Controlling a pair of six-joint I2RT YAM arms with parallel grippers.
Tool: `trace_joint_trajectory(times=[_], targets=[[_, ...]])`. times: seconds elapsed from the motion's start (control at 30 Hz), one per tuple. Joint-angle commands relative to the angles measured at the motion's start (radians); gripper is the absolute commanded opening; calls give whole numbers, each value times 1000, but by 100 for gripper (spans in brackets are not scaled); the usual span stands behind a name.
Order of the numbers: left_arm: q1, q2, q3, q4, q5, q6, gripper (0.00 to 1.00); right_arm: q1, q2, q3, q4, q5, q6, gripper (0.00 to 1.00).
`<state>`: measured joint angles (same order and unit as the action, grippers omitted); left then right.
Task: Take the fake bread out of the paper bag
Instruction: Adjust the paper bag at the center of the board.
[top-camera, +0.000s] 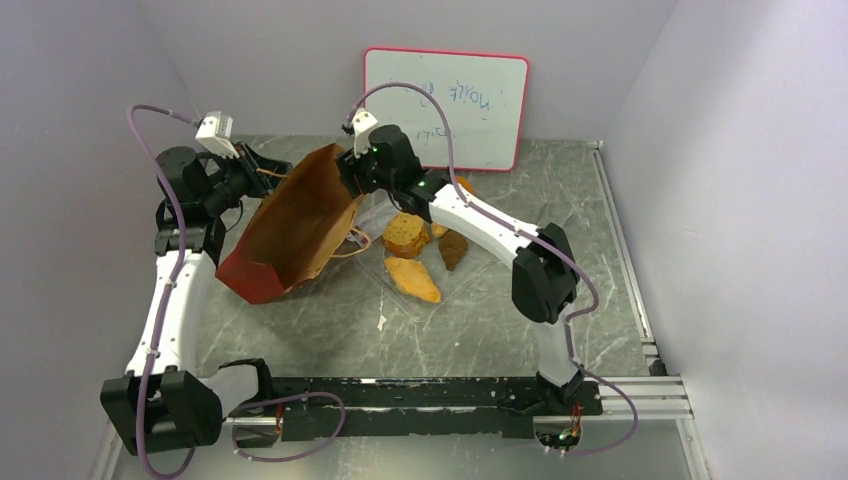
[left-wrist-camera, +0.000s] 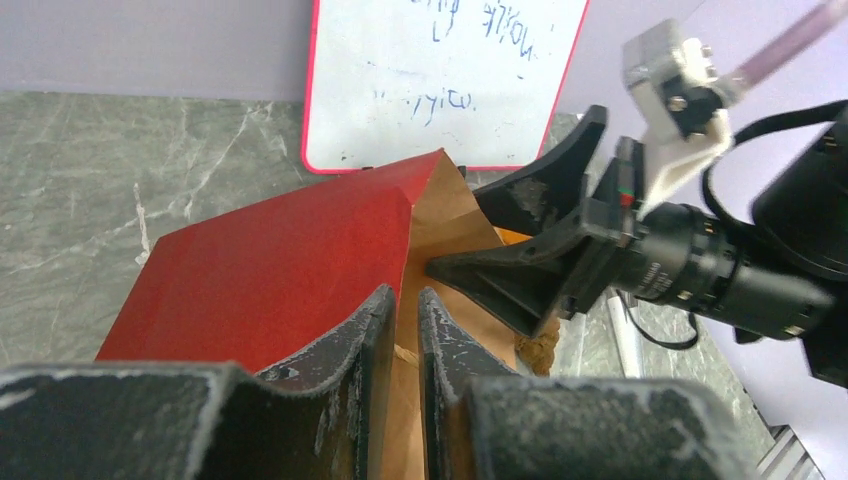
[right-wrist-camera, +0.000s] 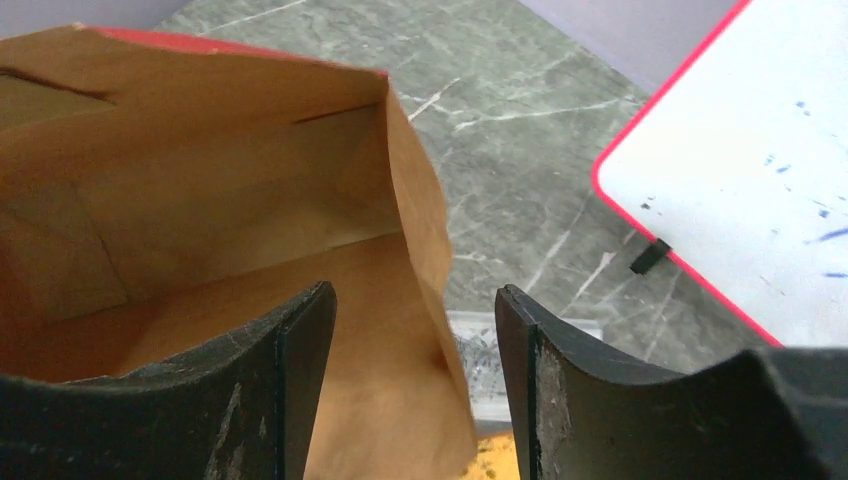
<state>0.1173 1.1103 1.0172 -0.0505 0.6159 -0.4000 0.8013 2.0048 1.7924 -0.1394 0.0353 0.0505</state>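
Observation:
The paper bag (top-camera: 290, 225), red outside and brown inside, is held tilted with its mouth up and to the back. My left gripper (left-wrist-camera: 405, 300) is shut on the bag's rim (left-wrist-camera: 300, 260) at the back left (top-camera: 250, 165). My right gripper (right-wrist-camera: 415, 300) is open, its fingers astride the bag's right rim (right-wrist-camera: 420, 230), and also shows in the top view (top-camera: 350, 178). The inside that shows holds no bread. On the clear tray lie the round crusty slice (top-camera: 405, 235), the dark-brown lump (top-camera: 453, 248) and the yellow-orange wedge (top-camera: 413, 280). An orange piece (top-camera: 466, 185) peeks from behind the right arm.
A white board with a red frame (top-camera: 445, 105) leans on the back wall. The clear plastic tray (top-camera: 385, 290) lies right of the bag. Grey walls close in on the left, back and right. A black rail (top-camera: 420, 395) runs along the near edge.

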Motion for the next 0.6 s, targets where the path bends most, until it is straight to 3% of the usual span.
trace_joint_trajectory(times=[0.0,0.07,0.13,0.23,0.27,0.57], targets=[[7,0,14,62,42,-3,9,-38,77,57,15,-144,-14,59],[7,3,12,61,41,-4,9,-46,110,98,0,-187,-26,56],[7,8,16,57,42,-5,9,-50,145,142,-15,-213,-35,45],[7,22,38,23,31,-5,10,-56,169,170,-15,-232,-20,9],[7,28,51,-2,16,-6,11,-57,162,160,-3,-225,-7,2],[7,86,226,-327,-247,-84,30,-37,62,39,102,-36,94,0]])
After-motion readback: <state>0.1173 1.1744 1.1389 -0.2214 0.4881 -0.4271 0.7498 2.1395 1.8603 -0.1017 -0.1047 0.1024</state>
